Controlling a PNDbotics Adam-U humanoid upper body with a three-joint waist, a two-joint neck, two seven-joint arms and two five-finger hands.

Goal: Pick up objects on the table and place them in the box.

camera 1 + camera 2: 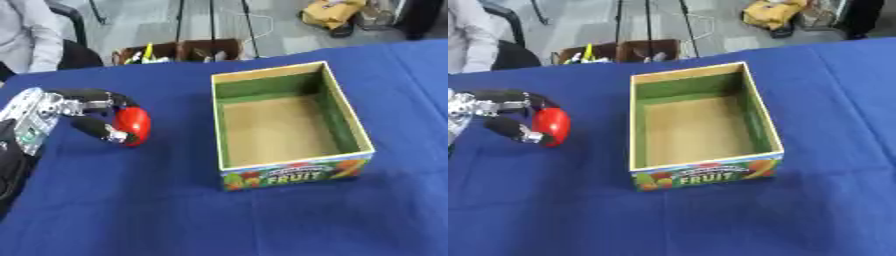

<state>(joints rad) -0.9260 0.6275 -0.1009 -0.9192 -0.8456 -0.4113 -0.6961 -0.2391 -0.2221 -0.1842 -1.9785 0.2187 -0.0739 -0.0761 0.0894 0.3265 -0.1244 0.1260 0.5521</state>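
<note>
The near part of the table (262, 220) is bare blue cloth, matte and slightly rumpled, a soft surface that would let a round thing settle instead of rolling far.

Next comes the box (293, 175), standing right of the table's centre with its short printed wall toward the near edge. That wall carries bright fruit pictures and the word FRUIT. It is an open cardboard carton, rectangular, with thin pale rims, green inner walls and a plain brown floor on which nothing shows. It looks light and stiff, so it could slide on the cloth if knocked from the side.

Level with the box's middle, toward the table's left edge, the left hand (92, 112) has its dark fingers and thumb curled round a red object (133, 125). The object is smooth, glossy and rounded, somewhat taller than wide; it may be a toy fruit or a pepper, though I cannot tell which. It sits well apart from the box, and whether it rests on the cloth or hangs just above it is not clear. I judge it light and rigid, with a slick skin that could slip out of a pinch, so a hold across its widest part, as here, seems soundest.

The right hand shows in neither view.

Beyond the far edge stand brown bins (179, 50) on the floor.
</note>
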